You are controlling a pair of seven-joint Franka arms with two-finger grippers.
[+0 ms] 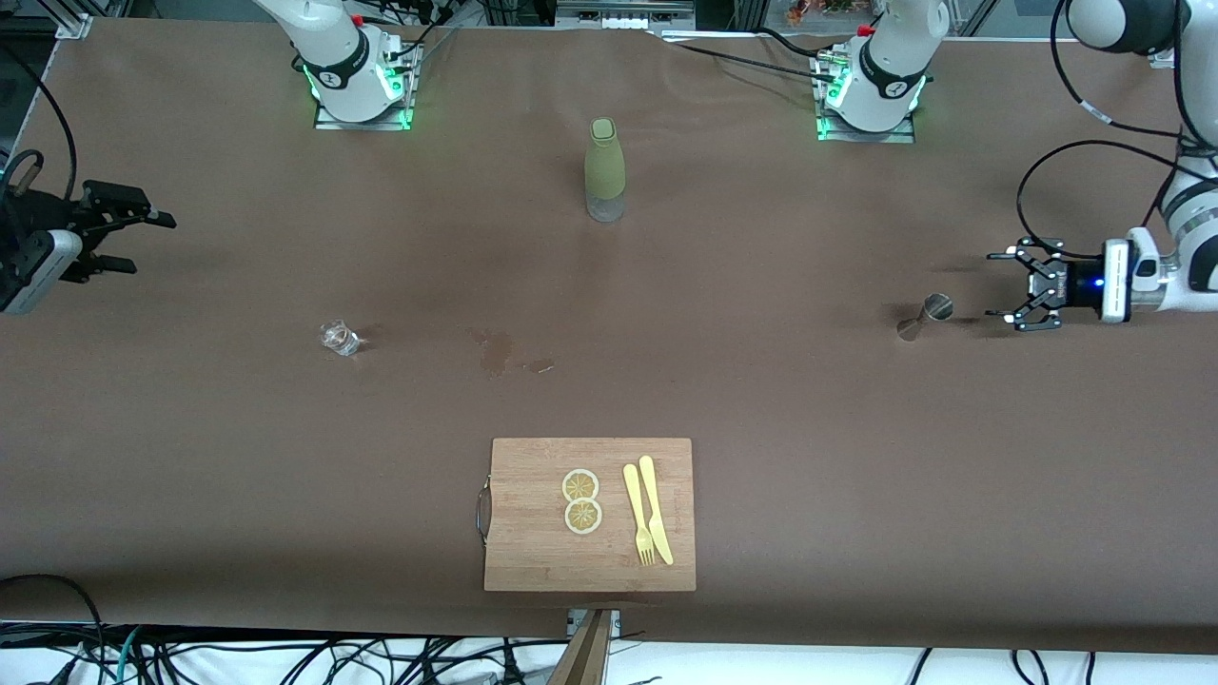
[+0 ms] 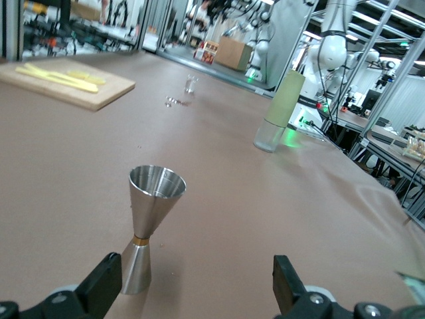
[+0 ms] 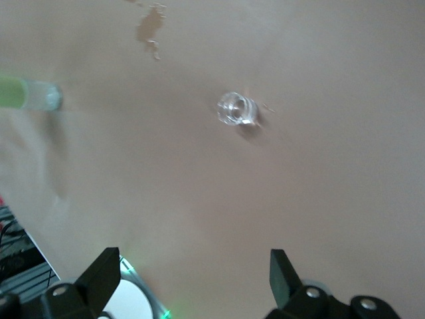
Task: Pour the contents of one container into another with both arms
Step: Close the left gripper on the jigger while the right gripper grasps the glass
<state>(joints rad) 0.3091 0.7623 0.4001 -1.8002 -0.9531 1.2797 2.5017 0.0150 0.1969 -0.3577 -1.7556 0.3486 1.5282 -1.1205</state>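
Observation:
A steel double-cone jigger (image 1: 923, 317) (image 2: 149, 226) stands upright toward the left arm's end of the table. My left gripper (image 1: 999, 284) (image 2: 196, 282) hangs low and level just short of it, open and empty. In the left wrist view the jigger stands close by one of its fingers (image 2: 103, 286), on the inner side. A small clear glass (image 1: 339, 338) (image 3: 236, 109) stands toward the right arm's end. My right gripper (image 1: 152, 245) (image 3: 192, 272) is up over that end of the table, open and empty, well apart from the glass.
A green bottle with a clear base (image 1: 604, 171) (image 2: 279, 109) (image 3: 26, 93) stands mid-table near the bases. A wet stain (image 1: 500, 352) marks the brown cloth. A wooden cutting board (image 1: 533, 533) with two lemon slices, a yellow fork and a yellow knife lies near the front edge.

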